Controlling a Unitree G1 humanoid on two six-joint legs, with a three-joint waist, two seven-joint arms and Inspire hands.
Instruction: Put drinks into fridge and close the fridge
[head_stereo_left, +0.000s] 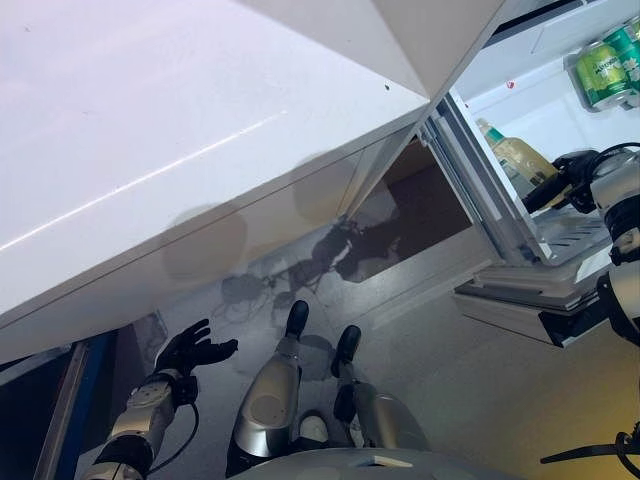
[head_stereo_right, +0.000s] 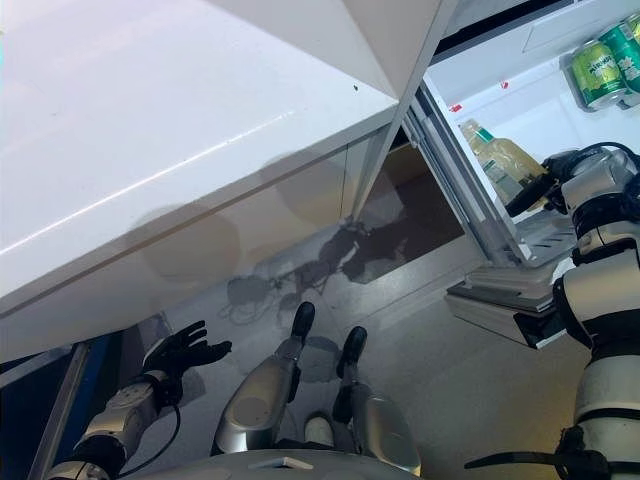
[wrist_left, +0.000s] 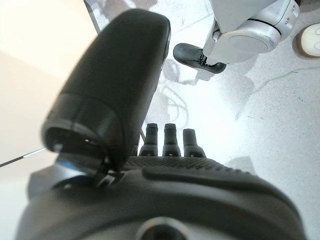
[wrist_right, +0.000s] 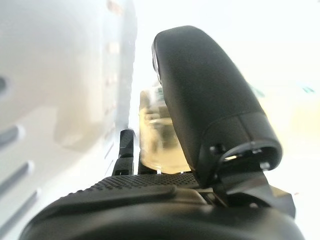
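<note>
While the fridge (head_stereo_left: 560, 90) stands open on the far right, a pale yellow bottle (head_stereo_left: 520, 160) with a green cap sits inside it, in a white drawer. The right hand (head_stereo_left: 565, 180) is letting go of the bottle. Two green cans (head_stereo_left: 608, 65) rest higher up in the fridge. Near the left, the left hand (head_stereo_left: 195, 350) hangs over the grey floor (head_stereo_left: 480, 390) with fingers spread, holding nothing, below a big white cabinet (head_stereo_left: 180, 140).
</note>
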